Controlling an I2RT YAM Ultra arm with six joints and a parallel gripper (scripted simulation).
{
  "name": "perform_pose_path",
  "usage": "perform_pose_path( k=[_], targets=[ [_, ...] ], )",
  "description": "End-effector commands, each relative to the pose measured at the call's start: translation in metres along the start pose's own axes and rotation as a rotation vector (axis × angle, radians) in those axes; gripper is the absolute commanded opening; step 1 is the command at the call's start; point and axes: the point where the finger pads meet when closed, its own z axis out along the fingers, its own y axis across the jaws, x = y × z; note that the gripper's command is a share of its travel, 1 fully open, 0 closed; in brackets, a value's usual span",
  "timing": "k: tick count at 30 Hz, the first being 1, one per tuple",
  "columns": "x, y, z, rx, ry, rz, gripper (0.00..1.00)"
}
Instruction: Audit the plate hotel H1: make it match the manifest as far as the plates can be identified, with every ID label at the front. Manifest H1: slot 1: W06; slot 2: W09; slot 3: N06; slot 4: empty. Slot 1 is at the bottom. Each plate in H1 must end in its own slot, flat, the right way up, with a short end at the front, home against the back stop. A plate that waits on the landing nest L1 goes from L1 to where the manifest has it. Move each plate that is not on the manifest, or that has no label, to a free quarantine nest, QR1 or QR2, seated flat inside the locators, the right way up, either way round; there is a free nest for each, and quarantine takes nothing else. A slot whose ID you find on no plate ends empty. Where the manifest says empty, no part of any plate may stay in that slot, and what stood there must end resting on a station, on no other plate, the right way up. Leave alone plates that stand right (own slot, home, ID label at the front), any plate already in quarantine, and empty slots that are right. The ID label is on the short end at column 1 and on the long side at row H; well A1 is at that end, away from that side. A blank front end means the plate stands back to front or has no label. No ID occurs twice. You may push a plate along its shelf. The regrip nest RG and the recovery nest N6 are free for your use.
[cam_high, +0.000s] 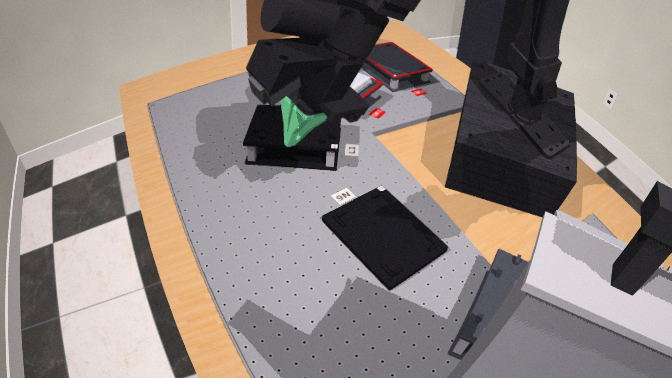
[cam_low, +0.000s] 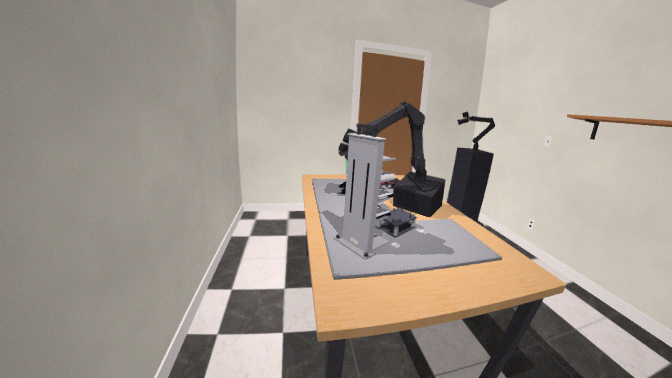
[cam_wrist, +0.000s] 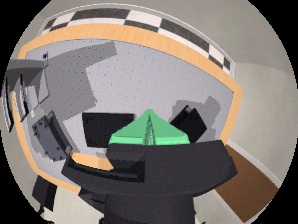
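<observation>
Hotel H1 (cam_low: 366, 150) stood well apart from the jaws, its plates unreadable from where I watched. Below and off to one side of the gripper (cam_high: 295, 131), green fingers pinched together on nothing, sat landing nest L1 (cam_high: 292, 142). I judged it was positioning; next it must open before gripping anything.

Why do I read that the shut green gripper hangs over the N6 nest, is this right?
Not quite. The green gripper is shut and holds nothing, but it hangs high over the board between the raised L1 nest and N6. The N6 nest lies apart from it, nearer the camera, with nothing above it. The top view shows both, each with its white tag beside it.
</observation>
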Motion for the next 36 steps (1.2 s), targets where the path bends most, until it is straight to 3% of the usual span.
perform_pose_path(
  k=[1, 2, 5, 7, 8, 9, 10, 14, 15, 16, 17, 19, 21, 26, 27, 28, 29, 31, 32, 33, 34, 35, 36],
  targets=[
    [-0.001, 0.000, -0.020, -0.022, 0.004, 0.047, 0.00],
    [0.017, 0.010, -0.014, -0.041, 0.043, 0.043, 0.00],
    [0.009, 0.005, -0.027, -0.049, 0.039, 0.076, 0.00],
    [0.014, 0.008, -0.031, -0.057, 0.050, 0.085, 0.00],
    [0.031, 0.018, -0.026, -0.075, 0.090, 0.083, 0.00],
    [0.032, 0.020, -0.027, -0.077, 0.089, 0.080, 0.00],
    [0.020, 0.012, -0.036, -0.071, 0.068, 0.100, 0.00],
    [0.025, 0.015, -0.040, -0.091, 0.097, 0.125, 0.00],
    [0.035, 0.023, -0.038, -0.104, 0.121, 0.118, 0.00],
    [0.029, 0.018, -0.044, -0.104, 0.115, 0.139, 0.00],
    [0.033, 0.020, -0.044, -0.119, 0.142, 0.156, 0.00],
    [0.036, 0.022, -0.050, -0.124, 0.145, 0.165, 0.00],
    [0.055, 0.035, -0.048, -0.143, 0.185, 0.158, 0.00],
    [0.052, 0.032, -0.065, -0.155, 0.194, 0.207, 0.00],
    [0.068, 0.042, -0.061, -0.171, 0.234, 0.204, 0.00],
    [0.070, 0.045, -0.063, -0.173, 0.234, 0.199, 0.00],
    [0.058, 0.037, -0.071, -0.167, 0.212, 0.221, 0.00],
    [0.058, 0.037, -0.071, -0.167, 0.212, 0.221, 0.00],
    [0.065, 0.039, -0.064, -0.188, 0.264, 0.242, 0.00],
    [0.067, 0.040, -0.066, -0.196, 0.278, 0.253, 0.00],
    [0.064, 0.041, -0.078, -0.185, 0.244, 0.249, 0.00],
    [0.080, 0.050, -0.074, -0.200, 0.284, 0.247, 0.00],
    [0.082, 0.053, -0.076, -0.203, 0.285, 0.241, 0.00]
  ],
)
